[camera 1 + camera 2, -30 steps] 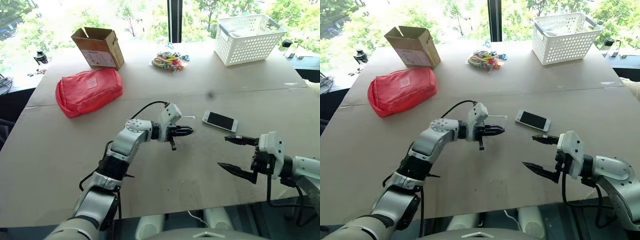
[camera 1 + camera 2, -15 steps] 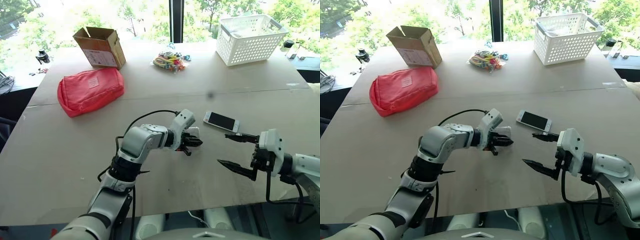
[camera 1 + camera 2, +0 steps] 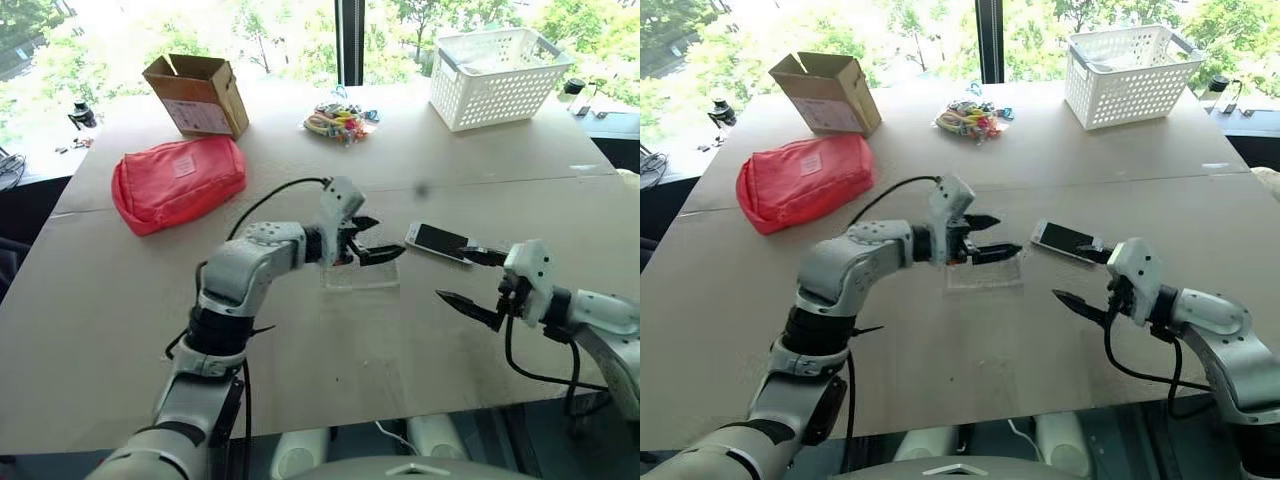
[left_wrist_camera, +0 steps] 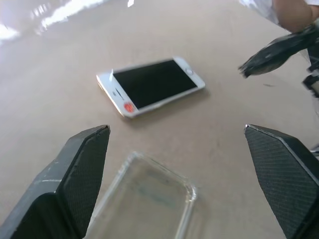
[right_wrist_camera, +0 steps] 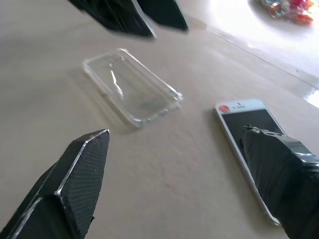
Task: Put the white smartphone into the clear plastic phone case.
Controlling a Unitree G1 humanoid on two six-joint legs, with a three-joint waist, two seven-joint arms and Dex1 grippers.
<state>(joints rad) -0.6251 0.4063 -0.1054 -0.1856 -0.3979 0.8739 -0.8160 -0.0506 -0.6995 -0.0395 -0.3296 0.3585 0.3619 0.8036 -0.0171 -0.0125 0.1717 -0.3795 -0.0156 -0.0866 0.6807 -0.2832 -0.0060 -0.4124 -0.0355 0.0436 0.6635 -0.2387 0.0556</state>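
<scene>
The white smartphone [image 3: 437,240] lies flat with its black screen up, right of the table's middle. Just left of it, the clear plastic phone case [image 3: 360,275] rests on the table with its hollow side up, held by nothing. My left gripper [image 3: 372,240] hovers open just above the case's far edge, pointing toward the phone. My right gripper [image 3: 468,278] is open too, one fingertip over the phone's near-right end and the other nearer me. In the left wrist view the case [image 4: 144,199] sits between my fingers with the phone [image 4: 152,85] beyond it. The right wrist view shows case [image 5: 132,92] and phone [image 5: 249,134] side by side.
A red pouch [image 3: 178,180] lies at the left, with an open cardboard box [image 3: 197,95] behind it. A pile of small colourful items [image 3: 340,122] sits at the back middle. A white basket [image 3: 497,78] stands at the back right.
My left gripper held the clear case, opened, left it on the table and rose. My right gripper moved forward toward the phone.
</scene>
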